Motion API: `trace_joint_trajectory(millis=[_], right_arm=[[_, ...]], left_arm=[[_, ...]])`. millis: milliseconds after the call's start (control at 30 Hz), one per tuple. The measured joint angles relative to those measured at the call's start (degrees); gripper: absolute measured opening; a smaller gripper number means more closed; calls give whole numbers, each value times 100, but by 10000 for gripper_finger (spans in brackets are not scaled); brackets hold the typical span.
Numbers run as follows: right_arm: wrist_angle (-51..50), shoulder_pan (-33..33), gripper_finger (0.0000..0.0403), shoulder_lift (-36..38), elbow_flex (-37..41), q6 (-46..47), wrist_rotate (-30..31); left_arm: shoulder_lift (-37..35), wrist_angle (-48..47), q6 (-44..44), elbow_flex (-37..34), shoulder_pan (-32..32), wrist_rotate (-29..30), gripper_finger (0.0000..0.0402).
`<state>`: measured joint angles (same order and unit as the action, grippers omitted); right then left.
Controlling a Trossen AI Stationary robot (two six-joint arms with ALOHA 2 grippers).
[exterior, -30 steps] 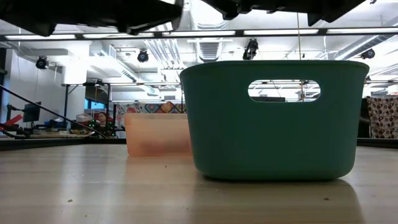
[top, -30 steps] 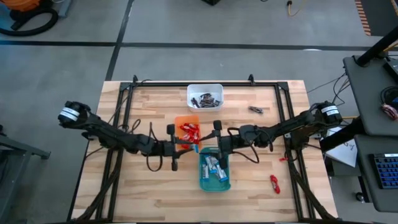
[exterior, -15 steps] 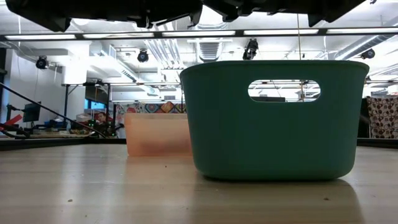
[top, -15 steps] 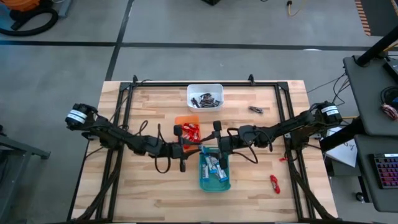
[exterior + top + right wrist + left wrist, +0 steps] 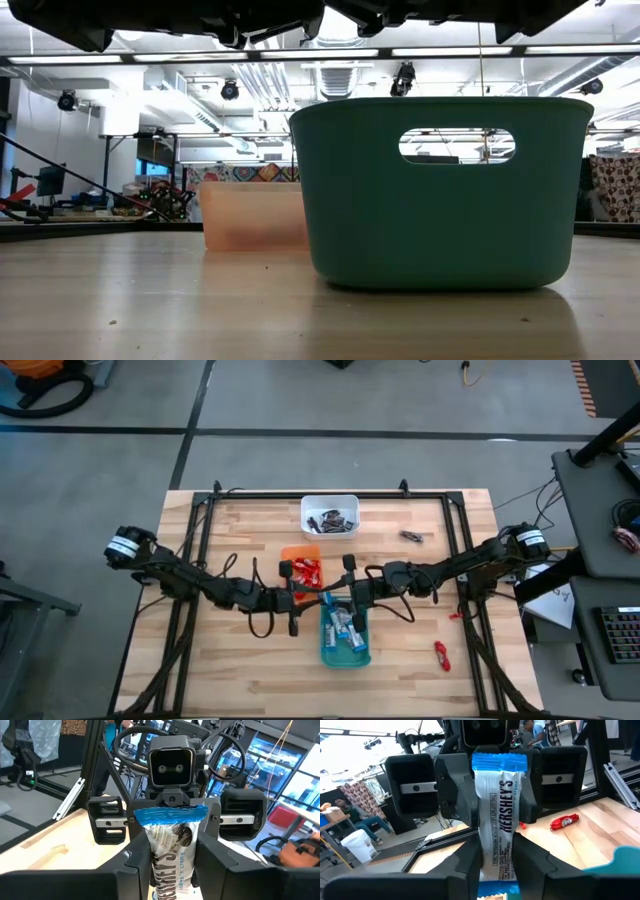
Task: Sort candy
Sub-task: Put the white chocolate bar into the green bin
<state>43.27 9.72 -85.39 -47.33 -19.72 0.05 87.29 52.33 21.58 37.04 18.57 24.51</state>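
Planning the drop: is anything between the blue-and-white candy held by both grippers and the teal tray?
Nothing visible does. The blue-and-white candy, pinched by the left gripper and right gripper, hangs well above the rim of the teal tray.
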Motion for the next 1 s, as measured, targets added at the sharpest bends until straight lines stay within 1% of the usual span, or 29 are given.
trace_joint_trajectory(millis=[100,200,300,433,633,700,833,933,1000], right_arm=[[-39,0,119,43,0,214,10],[-329,-9,123,212,-11,474,33],[-1047,-29,116,416,-121,763,187],[-2192,-70,111,567,-372,1285,208],[-3963,-63,119,513,-843,2026,186],[-4411,-63,118,444,-945,2239,138],[-4988,-63,115,352,-970,2659,135],[-5423,-59,119,309,-964,2847,132],[-5540,-59,126,276,-961,2888,133]], left_arm=[[-1,-57,-37,-2,0,9,102],[-70,-348,-235,-7,0,137,127],[-210,-798,-533,-10,-2,181,150],[-511,-1602,-898,-11,-2,192,171],[-1082,-3062,-1267,-11,-2,192,178],[-1287,-3591,-1364,-11,-2,191,178],[-1686,-4547,-1543,-11,-2,192,178],[-1956,-5050,-1703,-11,-2,196,178],[-2111,-5224,-1791,-13,-2,201,178]])
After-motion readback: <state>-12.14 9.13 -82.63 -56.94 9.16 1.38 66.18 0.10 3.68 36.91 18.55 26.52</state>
